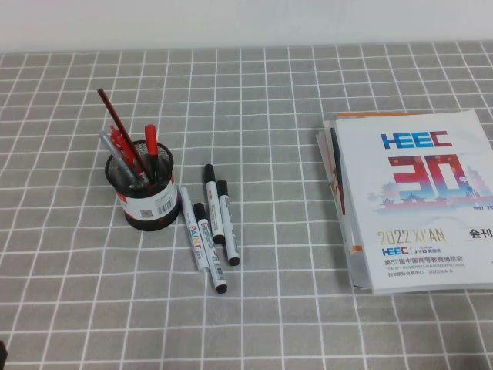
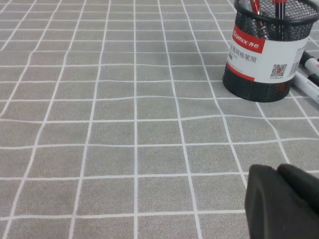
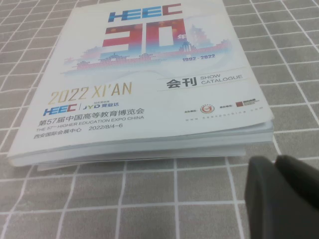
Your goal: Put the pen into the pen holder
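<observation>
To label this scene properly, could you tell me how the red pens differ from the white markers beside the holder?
The red pens stand leaning inside the pen holder; the white markers lie flat on the tablecloth. The red pens are thin; the white markers are thicker and black-capped. Both sit on the robot's left. The left end effector hovers near the holder; the right end effector is beside the catalogue.

High cam looks down on the whole table; left wrist cam sits low behind left gripper (image 2: pixel 284 201), facing pen holder (image 2: pixel 266 50), shared with high; right wrist cam sits low behind right gripper (image 3: pixel 284 196), facing the catalogue stack (image 3: pixel 149 84).
</observation>
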